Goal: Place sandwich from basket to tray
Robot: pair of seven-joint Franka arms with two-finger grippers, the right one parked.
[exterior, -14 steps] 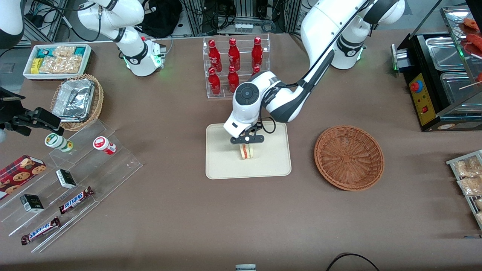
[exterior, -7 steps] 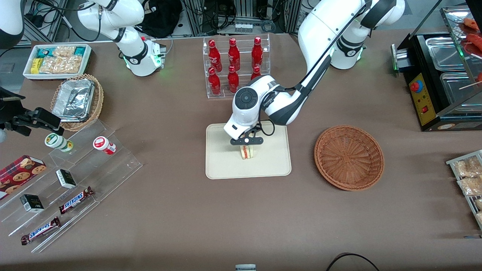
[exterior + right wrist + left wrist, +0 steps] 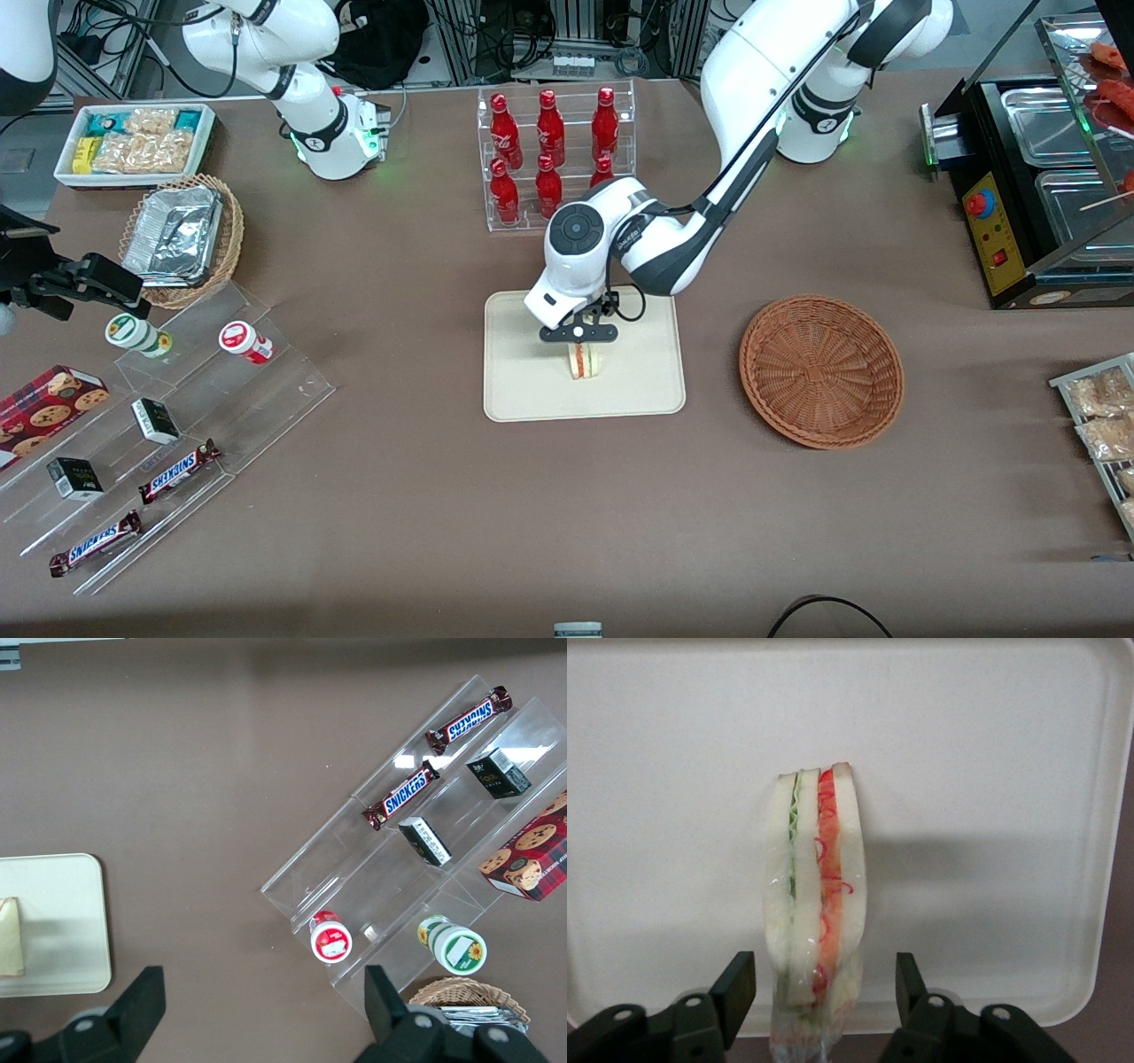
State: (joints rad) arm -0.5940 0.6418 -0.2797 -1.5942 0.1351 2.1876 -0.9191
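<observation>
The sandwich point(image 3: 582, 360) stands on its edge on the cream tray point(image 3: 523, 390) near the tray's middle, wrapped in clear film. In the left wrist view the sandwich point(image 3: 815, 912) shows white bread with green and orange-red layers. My left gripper point(image 3: 579, 335) is just above it, open, one finger point(image 3: 737, 988) on each side of the sandwich with gaps, not touching it. The tray also shows in the left wrist view point(image 3: 992, 771). The reddish-brown basket point(image 3: 821, 369) sits empty beside the tray, toward the working arm's end.
A clear rack of red bottles point(image 3: 554, 155) stands farther from the front camera than the tray. A clear stepped display with snack bars and jars point(image 3: 168, 425) lies toward the parked arm's end. A tan basket with foil containers point(image 3: 182, 235) is there too.
The gripper has moved down slightly. The sandwich stays on the tray, released.
</observation>
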